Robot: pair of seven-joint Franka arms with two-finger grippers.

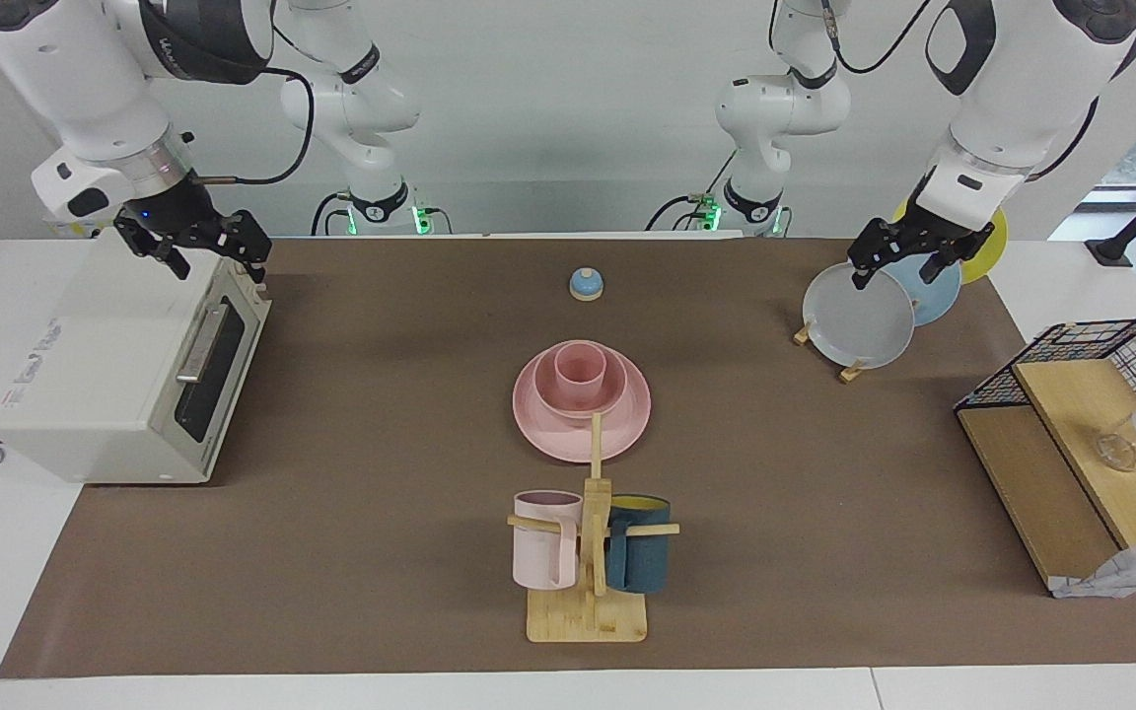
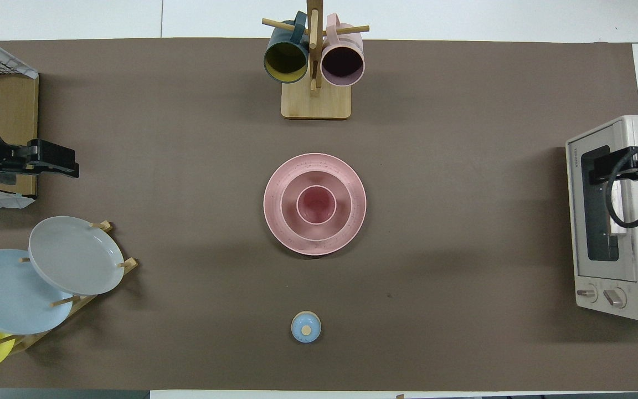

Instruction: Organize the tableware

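Observation:
The pink plate (image 1: pixel 540 426) lies at the middle of the table. The pink bowl (image 1: pixel 610 398) sits on it and the pink cup (image 1: pixel 580 380) stands upright in the bowl. The overhead view shows the same stack: plate (image 2: pixel 314 246), bowl (image 2: pixel 344 208), cup (image 2: pixel 316 205). My left gripper (image 1: pixel 898 271) hangs open and empty beside the rack of plates at the left arm's end; it also shows in the overhead view (image 2: pixel 56 163). My right gripper (image 1: pixel 216 261) hangs open and empty over the toaster oven, as the overhead view (image 2: pixel 598 169) also shows.
A wooden mug tree (image 1: pixel 588 611) with a pale pink mug (image 1: pixel 545 542) and a teal mug (image 1: pixel 639 547) stands farther from the robots than the stack. A small blue bell (image 1: pixel 586 284) is nearer. The toaster oven (image 1: pixel 124 365), a plate rack (image 1: pixel 859 320) and a wire-and-wood shelf (image 1: pixel 1071 454) stand at the ends.

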